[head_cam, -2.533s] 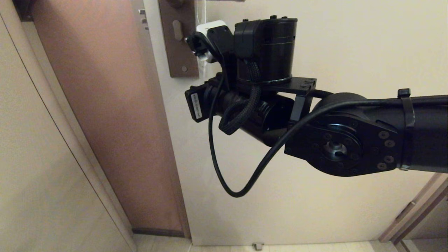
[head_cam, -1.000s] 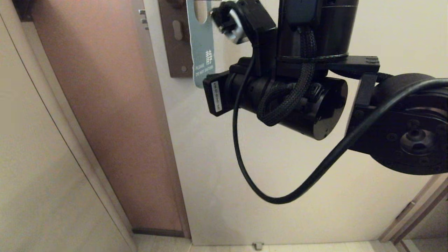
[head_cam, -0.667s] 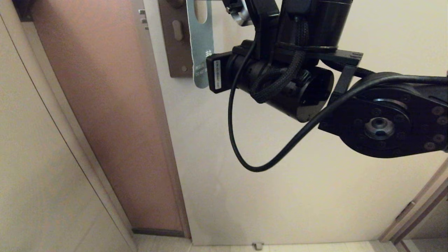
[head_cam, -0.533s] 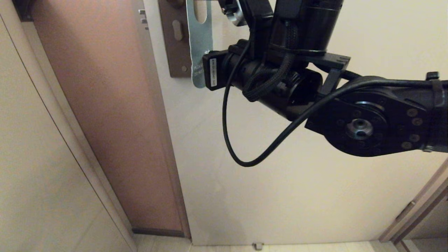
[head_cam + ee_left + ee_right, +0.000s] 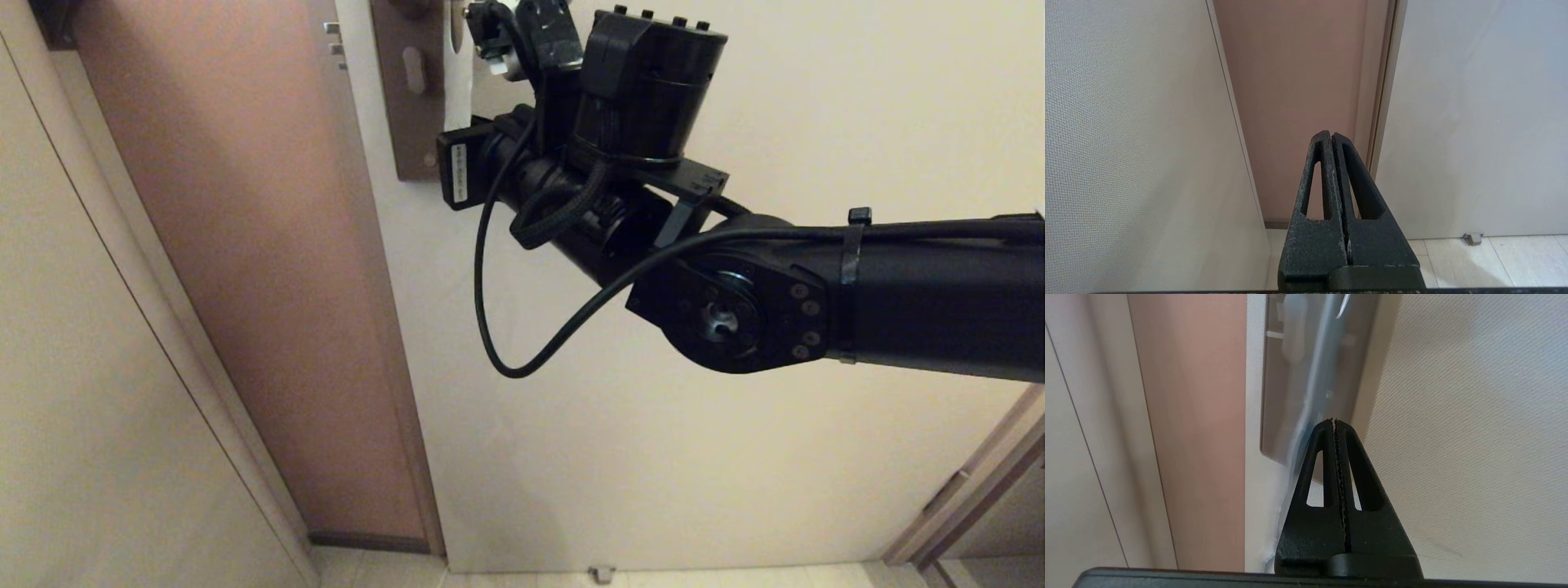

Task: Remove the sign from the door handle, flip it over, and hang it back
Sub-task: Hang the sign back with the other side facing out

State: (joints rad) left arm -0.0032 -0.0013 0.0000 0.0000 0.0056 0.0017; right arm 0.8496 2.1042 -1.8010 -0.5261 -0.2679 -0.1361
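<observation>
The sign (image 5: pixel 459 82) hangs at the top of the head view as a thin pale strip, edge-on, beside the brown backplate (image 5: pixel 408 122) with its keyhole slot. The lever itself is cut off by the top edge. My right arm's wrist (image 5: pixel 645 82) reaches up next to the sign and hides its own fingers there. In the right wrist view my right gripper (image 5: pixel 1334 421) is shut. The blurred blue-grey sign (image 5: pixel 1312 388) runs along the outside of one finger, in front of the backplate (image 5: pixel 1276 396). No card shows between the jaws. My left gripper (image 5: pixel 1332 134) is shut and empty, parked low.
The cream door (image 5: pixel 653 457) fills the middle and right. Silver latch bolts (image 5: pixel 332 37) sit on its edge. A pinkish-brown panel (image 5: pixel 269 286) lies left of the door. A small door stop (image 5: pixel 602 574) is on the floor, also in the left wrist view (image 5: pixel 1473 238).
The right arm has swung up and left and its wrist has turned. The sign showed its teal face a second ago and now shows as a narrow pale strip.
</observation>
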